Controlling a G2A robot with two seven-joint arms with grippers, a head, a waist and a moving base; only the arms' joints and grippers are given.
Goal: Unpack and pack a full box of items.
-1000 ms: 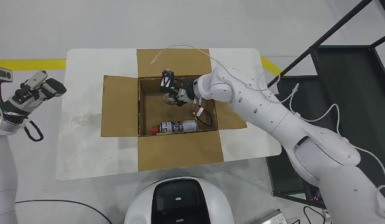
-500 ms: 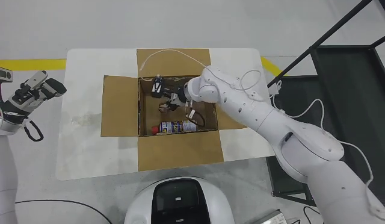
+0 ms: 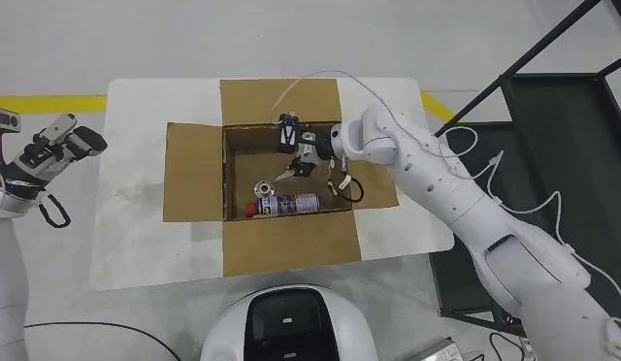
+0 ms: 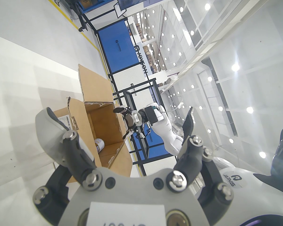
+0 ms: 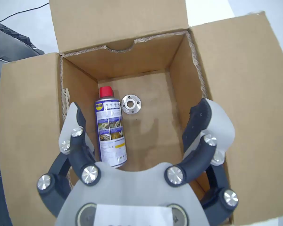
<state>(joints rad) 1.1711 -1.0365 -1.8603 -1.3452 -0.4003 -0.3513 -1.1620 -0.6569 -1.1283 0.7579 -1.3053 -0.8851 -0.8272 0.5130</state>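
White table [image 3: 136,181] bears an open brown cardboard box [image 3: 192,172]. On its floor lies a blue red-capped spray can [image 5: 110,128], with a round silver metal flange [image 5: 131,104] just beside it. Right gripper [image 3: 288,149] hovers above, fingers wide apart and empty. Left gripper [image 3: 58,143], off the table's edge, is likewise spread.

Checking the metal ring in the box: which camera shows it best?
Right wrist view: metal ring lies flat, unobstructed, beside the can. Top view shows it tiny; from the left wrist, the box wall hides it.
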